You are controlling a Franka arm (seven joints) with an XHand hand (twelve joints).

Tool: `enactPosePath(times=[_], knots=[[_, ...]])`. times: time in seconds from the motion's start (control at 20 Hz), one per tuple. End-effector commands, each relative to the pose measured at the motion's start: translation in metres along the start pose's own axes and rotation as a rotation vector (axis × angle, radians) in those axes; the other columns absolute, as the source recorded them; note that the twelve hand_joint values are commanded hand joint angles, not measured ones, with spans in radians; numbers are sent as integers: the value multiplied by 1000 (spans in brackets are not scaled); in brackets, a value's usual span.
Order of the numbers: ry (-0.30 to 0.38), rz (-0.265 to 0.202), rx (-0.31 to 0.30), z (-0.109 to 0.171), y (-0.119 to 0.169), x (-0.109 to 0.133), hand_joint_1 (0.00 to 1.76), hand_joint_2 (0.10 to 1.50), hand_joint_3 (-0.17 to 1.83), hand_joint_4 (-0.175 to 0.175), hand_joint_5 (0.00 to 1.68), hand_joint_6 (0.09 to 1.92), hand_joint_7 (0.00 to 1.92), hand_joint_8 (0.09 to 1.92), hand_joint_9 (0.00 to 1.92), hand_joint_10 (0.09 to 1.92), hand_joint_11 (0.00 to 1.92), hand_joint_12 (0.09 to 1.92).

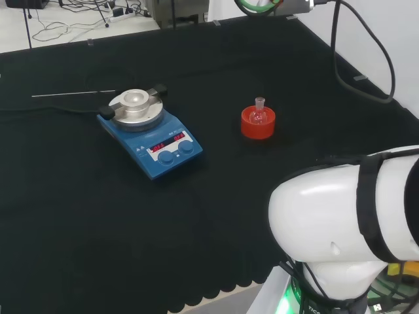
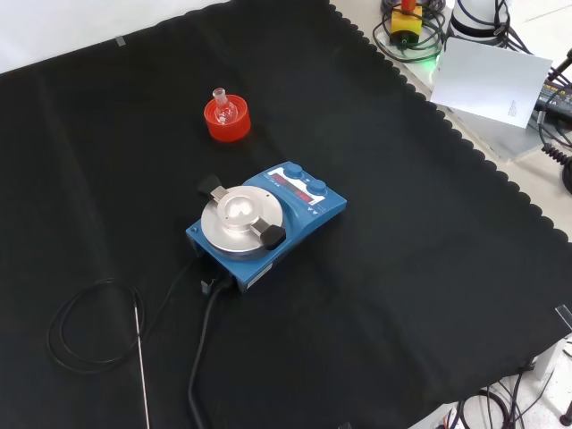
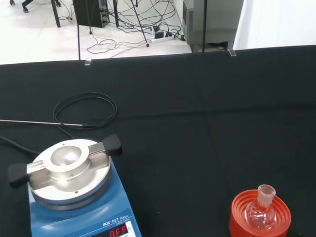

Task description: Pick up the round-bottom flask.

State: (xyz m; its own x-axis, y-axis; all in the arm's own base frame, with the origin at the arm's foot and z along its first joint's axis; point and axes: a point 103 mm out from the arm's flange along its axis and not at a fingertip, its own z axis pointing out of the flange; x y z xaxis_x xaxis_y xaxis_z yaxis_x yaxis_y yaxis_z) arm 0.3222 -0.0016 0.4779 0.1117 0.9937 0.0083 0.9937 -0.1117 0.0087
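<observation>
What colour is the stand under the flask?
Red, ribbed stand; clearest in the wrist view.

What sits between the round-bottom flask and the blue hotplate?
Nothing: in the front view, bare black cloth separates the round-bottom flask on its red stand from the blue hotplate.

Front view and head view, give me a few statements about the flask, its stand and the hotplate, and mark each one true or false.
1. The small clear glass round-bottom flask sits in the red ribbed ring stand. True.
2. The flask lies on its side. False: it stands upright, neck up.
3. The blue hotplate stirrer with a round silver top plate touches the red stand. False: bare black cloth lies between them.
4. In the head view the flask stands to the right of the hotplate. True.
5. A thin metal rod rests across the hotplate's top. False: it lies on the cloth, apart from it.
</observation>
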Motion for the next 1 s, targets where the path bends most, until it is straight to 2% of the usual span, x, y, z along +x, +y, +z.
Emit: enactPosePath(times=[0.05, 0.45, 0.7, 0.8, 1.0], knots=[[51, 75, 58, 51, 43, -19, 362, 1126, 385, -25, 417, 207, 102, 634, 241, 698, 131, 1390], [114, 120, 106, 97, 77, -67, 382, 1115, 372, -28, 418, 207, 107, 634, 249, 697, 140, 1389], [162, 135, 126, 134, 101, -99, 562, 999, 346, -27, 410, 181, 130, 639, 276, 693, 150, 1386], [206, 148, 138, 151, 109, -106, 588, 962, 385, -26, 422, 153, 136, 636, 285, 683, 151, 1388], [223, 156, 179, 185, 122, -114, 638, 912, 423, -29, 440, 129, 161, 645, 308, 683, 177, 1377]])
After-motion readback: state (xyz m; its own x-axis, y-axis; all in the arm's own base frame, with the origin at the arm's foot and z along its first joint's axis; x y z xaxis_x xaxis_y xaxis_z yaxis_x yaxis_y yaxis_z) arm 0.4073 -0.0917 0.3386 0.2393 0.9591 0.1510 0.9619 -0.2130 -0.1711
